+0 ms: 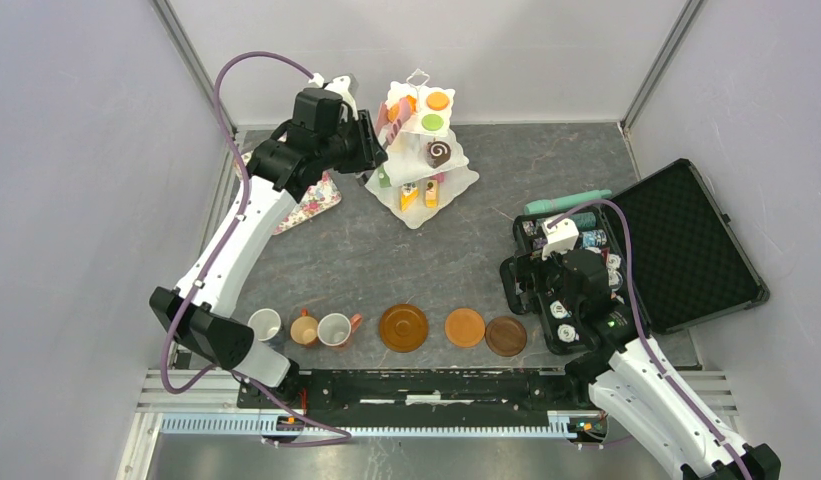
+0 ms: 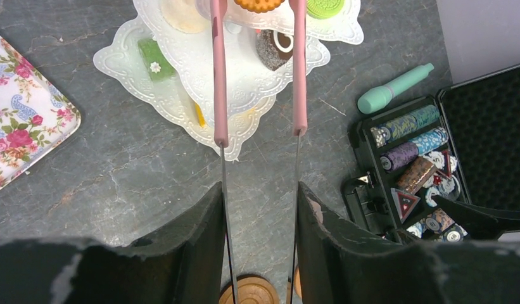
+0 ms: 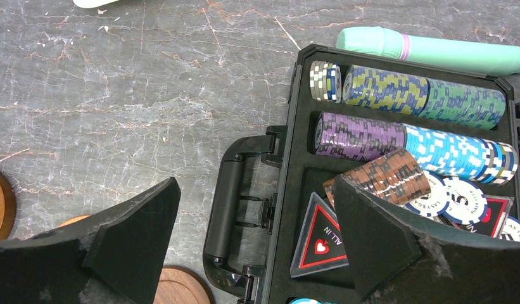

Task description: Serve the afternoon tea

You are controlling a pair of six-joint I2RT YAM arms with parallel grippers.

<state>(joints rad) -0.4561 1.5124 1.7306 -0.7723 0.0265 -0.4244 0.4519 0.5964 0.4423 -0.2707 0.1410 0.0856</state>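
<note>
1. Nearest, along the front edge of the worktop [image 1: 386, 260], three mugs [image 1: 304, 328] stand on the left and three saucers [image 1: 465, 327] lie on the right. They are apart and unpaired, so serving looks barely begun.
2. The right fingers [image 3: 137, 234] gape fully with nothing between them. They hover over the handle side of the poker chip case [image 1: 706, 230], seemingly parked clear of the tea things.
3. Farthest, the left fingers [image 2: 194, 240] are part-closed on pink-tipped tongs [image 2: 220, 95]. The tongs point at the three-tier stand [image 2: 181, 95], probably to lift a toy cake [image 2: 274, 47] without crushing it.
</note>
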